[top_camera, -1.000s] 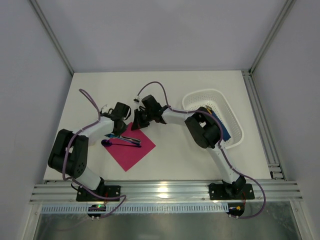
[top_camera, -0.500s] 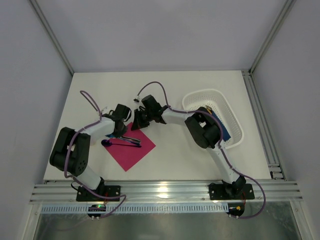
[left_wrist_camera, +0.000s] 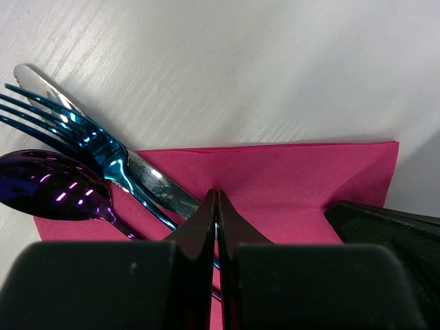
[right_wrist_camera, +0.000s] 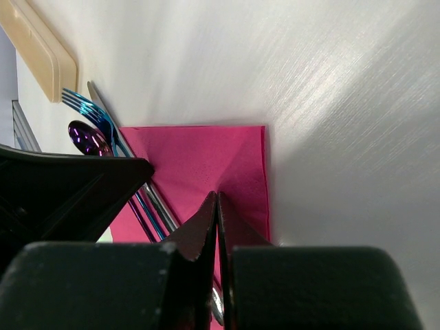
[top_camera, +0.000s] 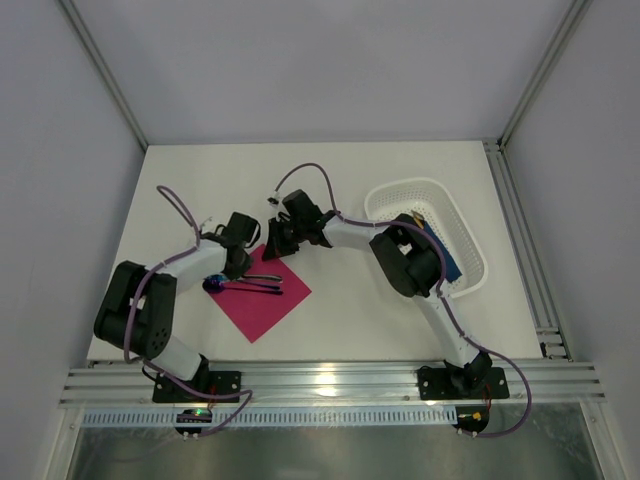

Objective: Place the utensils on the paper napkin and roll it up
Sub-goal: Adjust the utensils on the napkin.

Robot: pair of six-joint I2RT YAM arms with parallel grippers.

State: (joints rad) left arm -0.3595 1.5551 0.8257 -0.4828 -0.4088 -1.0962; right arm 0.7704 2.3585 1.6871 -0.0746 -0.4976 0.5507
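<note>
Utensils (top_camera: 246,285) are lying across the far half of the paper napkin (top_camera: 268,305). Their long axis is running roughly left to right in the overhead view. The spoon (left_wrist_camera: 48,185) head, the fork (left_wrist_camera: 72,127) tines and the knife (left_wrist_camera: 148,180) tip are overhanging the napkin's left edge onto the worktop (top_camera: 350,320).

The napkin is sitting as a diamond, with one corner pointing away from the arm bases, and both arms are working at that far side. The left end effector (left_wrist_camera: 216,196) is coming down right beside the utensils' shafts, toward the heads' end. The right end effector (right_wrist_camera: 216,199) is sitting close beside it, at the far corner.

Each end effector is showing its jaws closed tight, with the tips on the pink paper. Whether a fold of napkin is caught between them is too hard to tell.

Judging from this layout, the roll is going to have to travel from the far corner toward the bases. That means crossing the utensils' axis crosswise, so the paper is wrapping over them. The left arm is sitting nearer the heads and the right arm nearer the handle ends, so the two are roughly bracketing the bundle along its length.
</note>
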